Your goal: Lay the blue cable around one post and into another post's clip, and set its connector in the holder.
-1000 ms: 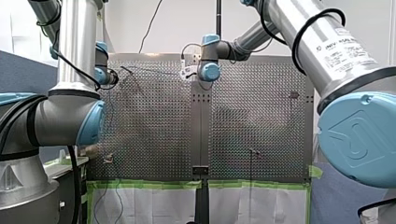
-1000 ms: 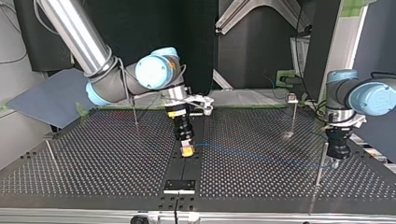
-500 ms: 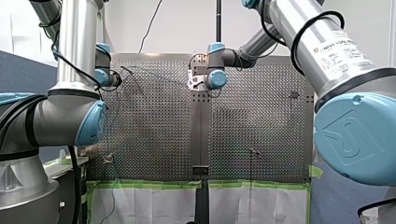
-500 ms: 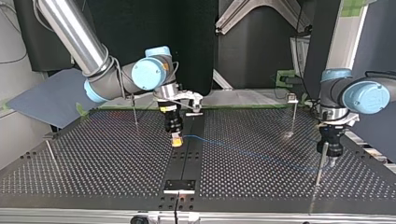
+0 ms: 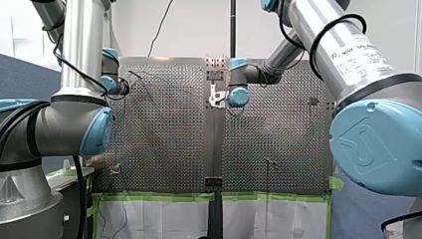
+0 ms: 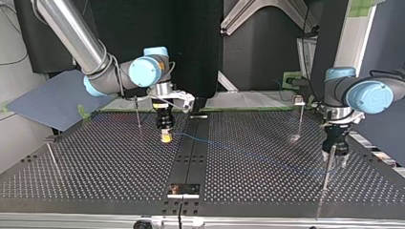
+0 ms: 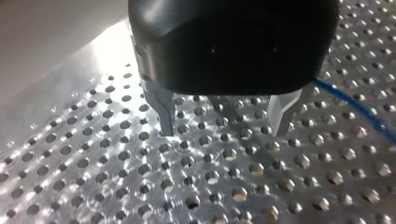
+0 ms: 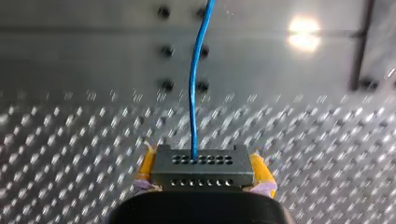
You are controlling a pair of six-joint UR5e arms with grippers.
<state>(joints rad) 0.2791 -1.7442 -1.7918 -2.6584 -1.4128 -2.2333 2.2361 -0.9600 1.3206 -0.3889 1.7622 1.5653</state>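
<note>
In the top view the blue cable [image 6: 248,154] runs low across the table [image 6: 95,176] between my right gripper [image 6: 165,138], clamped on the connector [image 8: 201,168], and my left gripper [image 6: 336,161]. That leaves me no low pass across the middle. A thin post [image 6: 325,176] stands just beside my left gripper, whose fingers are spread over bare plate, and a clip-topped post [image 6: 299,114] rises behind it. A rear post [image 6: 137,112] stands near my right gripper. The view's front left is free apart from an edge post [image 6: 51,153] and the holder [image 6: 184,190] at centre front.
</note>
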